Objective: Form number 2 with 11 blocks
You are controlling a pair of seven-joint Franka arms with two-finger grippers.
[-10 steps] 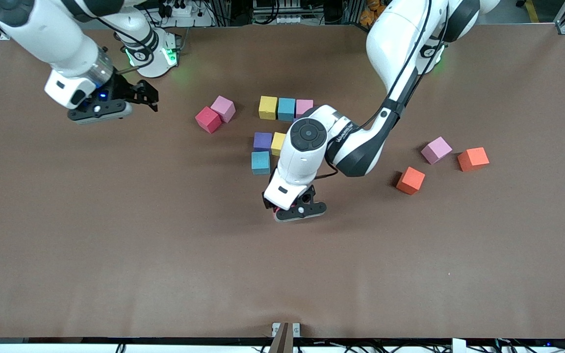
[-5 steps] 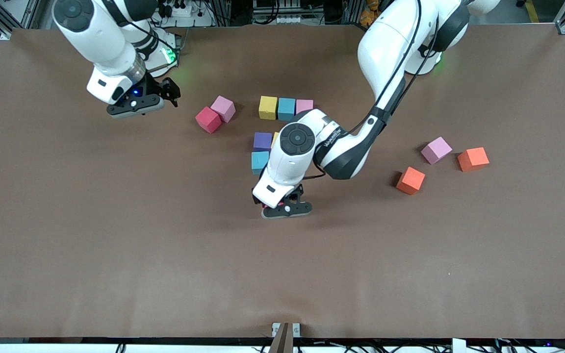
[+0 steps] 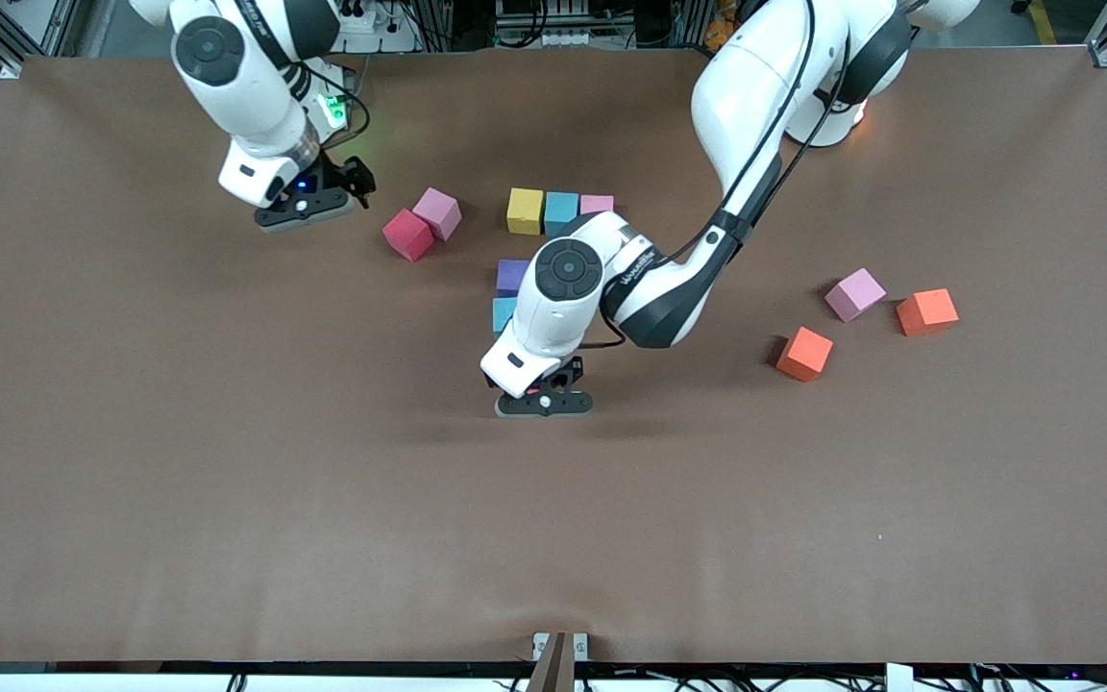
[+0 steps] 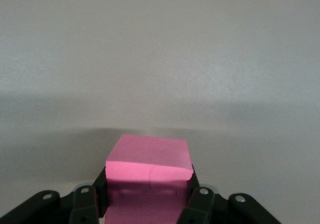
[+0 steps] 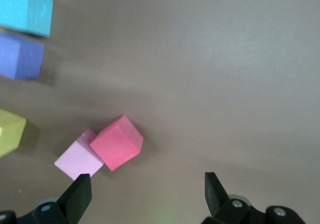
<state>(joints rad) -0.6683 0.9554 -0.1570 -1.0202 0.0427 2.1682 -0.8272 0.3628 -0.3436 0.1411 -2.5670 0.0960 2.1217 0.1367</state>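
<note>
1. Blocks in a row: we count a yellow block (image 3: pixel 525 210), a sky-blue block (image 3: pixel 561 211) and a pink block (image 3: pixel 597 204) side by side, touching, near the middle of the worktop (image 3: pixel 131 461) and toward the edge where the bases stand.
2. Blocks nearer the front camera than that row: a purple block (image 3: pixel 512 277) and a second sky-blue block (image 3: pixel 503 313), both partly covered by the left arm.
3. Loose pair: a red block (image 3: pixel 407 234) touching a pale pink block (image 3: pixel 437 212), beside the row toward the right arm's end.
4. Loose group toward the left arm's end: a lilac block (image 3: pixel 854 294), an orange block (image 3: pixel 927 311) and a second orange block (image 3: pixel 804 354), each apart from the others.
5. Left gripper (image 3: pixel 544 404): we see its fingers clamped on a bright pink block (image 4: pixel 149 171), over bare worktop near the middle.
6. Right gripper (image 3: pixel 306 207): fingers spread wide and empty, over the worktop just beside the red block, toward the right arm's end.
</note>
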